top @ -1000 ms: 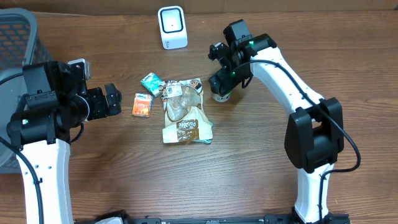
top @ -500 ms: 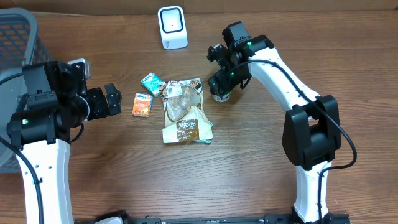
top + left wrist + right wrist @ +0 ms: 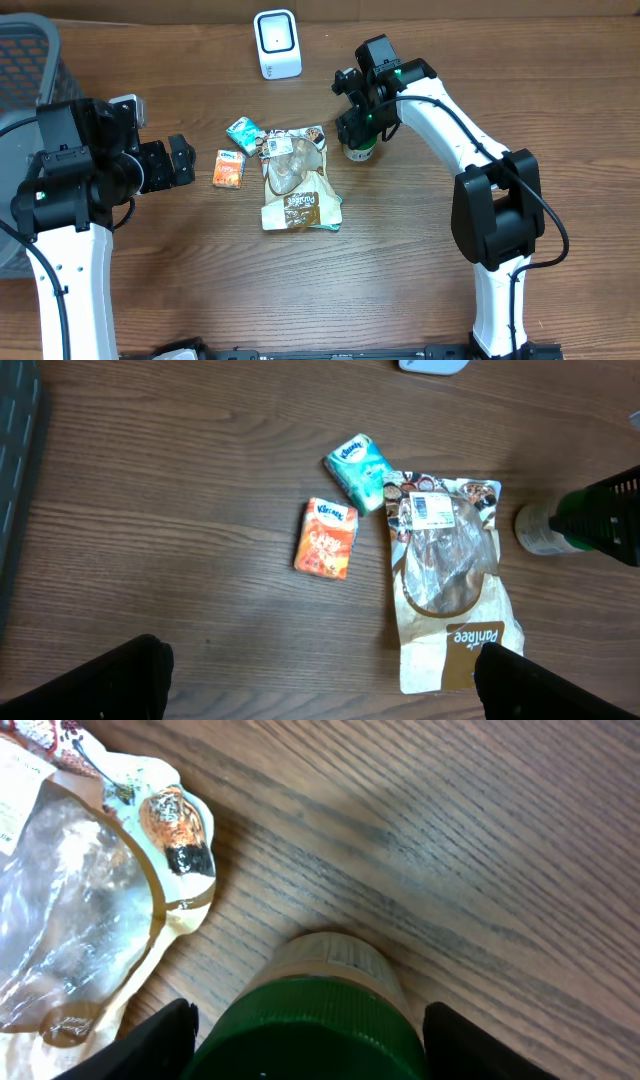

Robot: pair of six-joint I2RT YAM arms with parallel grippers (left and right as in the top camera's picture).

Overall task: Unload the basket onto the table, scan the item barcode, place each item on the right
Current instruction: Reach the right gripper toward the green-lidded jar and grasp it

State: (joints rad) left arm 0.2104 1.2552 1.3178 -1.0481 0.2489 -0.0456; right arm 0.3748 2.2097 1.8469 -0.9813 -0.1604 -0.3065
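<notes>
On a wooden table [image 3: 400, 270], the right gripper [image 3: 310, 1042] hangs directly over a small upright bottle [image 3: 360, 152], its two fingers [image 3: 150, 1040] set either side of the green lid [image 3: 310, 1020], jaws partly open; the gaps look hair-thin, and it cannot be told whether the pads have hold of the lid. The bottle stands just beside the upper right corner of a clear-windowed snack bag [image 3: 295, 185], well apart from the white scanner [image 3: 277, 43] at the far edge. From overhead the gripper hides most of the bottle; the right wrist view cuts off the lid's near side, and no barcode can be made out. The left gripper [image 3: 320, 685] hovers wide open and empty near an orange packet [image 3: 229, 168] and a teal packet [image 3: 243, 132]
</notes>
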